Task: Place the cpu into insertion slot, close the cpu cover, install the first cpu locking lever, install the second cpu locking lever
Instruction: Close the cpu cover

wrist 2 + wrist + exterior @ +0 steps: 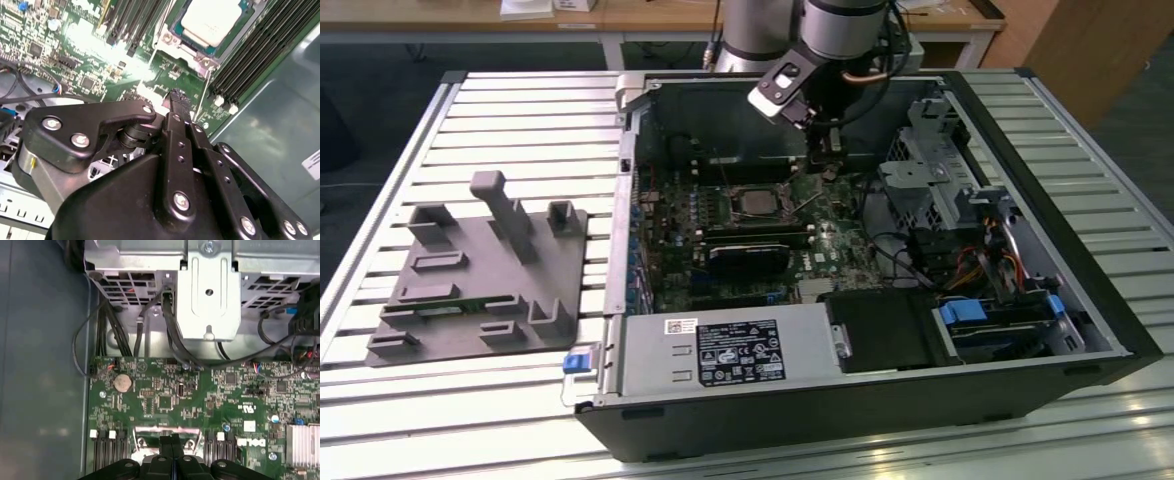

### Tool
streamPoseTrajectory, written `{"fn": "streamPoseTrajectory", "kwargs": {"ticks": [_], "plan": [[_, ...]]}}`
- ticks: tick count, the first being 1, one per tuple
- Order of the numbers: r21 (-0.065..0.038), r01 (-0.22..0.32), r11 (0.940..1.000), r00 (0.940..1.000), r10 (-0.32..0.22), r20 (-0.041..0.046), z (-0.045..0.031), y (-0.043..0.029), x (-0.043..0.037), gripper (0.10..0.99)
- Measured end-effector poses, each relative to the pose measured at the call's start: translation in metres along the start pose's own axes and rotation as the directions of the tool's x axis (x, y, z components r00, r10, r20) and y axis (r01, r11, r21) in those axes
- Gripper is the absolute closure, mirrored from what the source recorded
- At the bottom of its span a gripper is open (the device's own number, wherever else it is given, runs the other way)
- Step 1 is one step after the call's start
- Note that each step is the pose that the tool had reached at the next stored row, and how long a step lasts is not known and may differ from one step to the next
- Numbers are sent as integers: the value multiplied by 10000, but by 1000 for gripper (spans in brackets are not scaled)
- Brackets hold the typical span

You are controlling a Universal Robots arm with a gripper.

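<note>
Black fingers of the gripper (177,95) sit closest to the lens in both wrist views. You can see them pressed flat together with nothing between them, tips hanging just above the board beside the socket. Your cpu (212,20) lies flat in the insertion slot (736,203), silvery top up. The cpu cover (172,39) looks to be down around it, its window framing the metal top; whether it is latched you cannot tell from here. Treat the chip as light, stiff and easily hurt. Its lid is smooth and would likely slip under a pinch from above, so any hold belongs on two opposite edges, never on the underside. The cover is thin sheet and will probably flex, so press it near its free end. A thin wire rod (201,102) runs from the socket's corner toward the fingertips. You may take it for one of the locking levers: springy and narrow, best pushed close to its bent handle. Long black memory slots (250,60) flank the socket on either side. Around them spreads the green motherboard (165,400) with its coin cell (123,383), then the metal drive cage (207,290) and the open computer case (854,420). Well apart on the exterior view's left, a grey fixture (480,270) rests on the slatted table (520,110)
</note>
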State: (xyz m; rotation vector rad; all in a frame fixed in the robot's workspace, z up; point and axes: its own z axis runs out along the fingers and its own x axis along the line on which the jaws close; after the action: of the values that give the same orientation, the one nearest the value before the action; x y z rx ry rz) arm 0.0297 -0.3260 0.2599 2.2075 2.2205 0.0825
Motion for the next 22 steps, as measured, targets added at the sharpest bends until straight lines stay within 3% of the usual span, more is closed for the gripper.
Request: {"fn": "streamPoseTrajectory", "kwargs": {"ticks": [9,22], "plan": [[2,1,10000,10000,-1,24,7,106,30,980],[12,1,10000,10000,-2,39,13,207,44,980]]}}
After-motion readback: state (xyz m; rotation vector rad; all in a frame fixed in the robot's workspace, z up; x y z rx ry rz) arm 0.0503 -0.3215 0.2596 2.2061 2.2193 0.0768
